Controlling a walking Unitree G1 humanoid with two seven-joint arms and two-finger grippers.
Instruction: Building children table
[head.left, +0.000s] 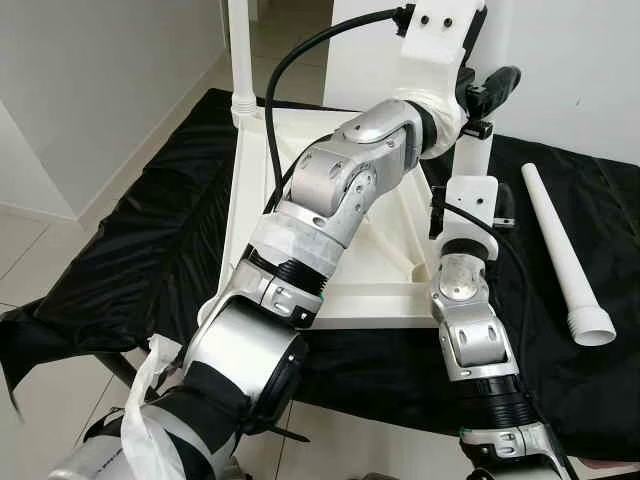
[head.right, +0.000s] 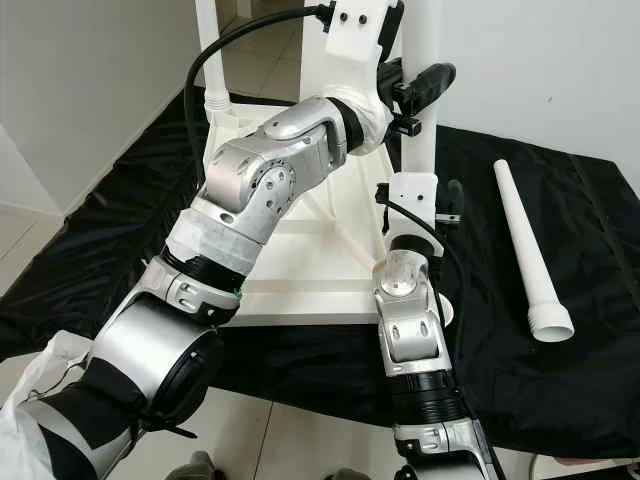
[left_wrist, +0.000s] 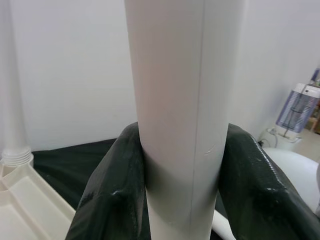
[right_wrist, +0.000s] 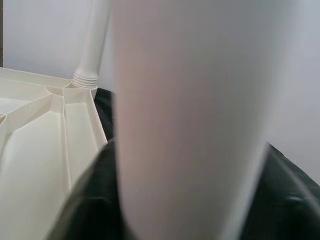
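1. Your left wrist view shows what the head views only hint at: the left gripper (left_wrist: 182, 195) is clamped on the upright white leg (left_wrist: 177, 110), a black finger (left_wrist: 107, 192) pressed to each side.
2. Your right wrist view shows the right gripper (right_wrist: 175, 210) grasping the same leg lower down, beside the cream tabletop (right_wrist: 40, 150).
3. From the head, you see the upturned tabletop on the black cloth (head.left: 120, 260), another leg (head.left: 240, 60) standing at its far-left corner.
4. A loose leg (head.left: 565, 255) lies near the cloth's right edge.
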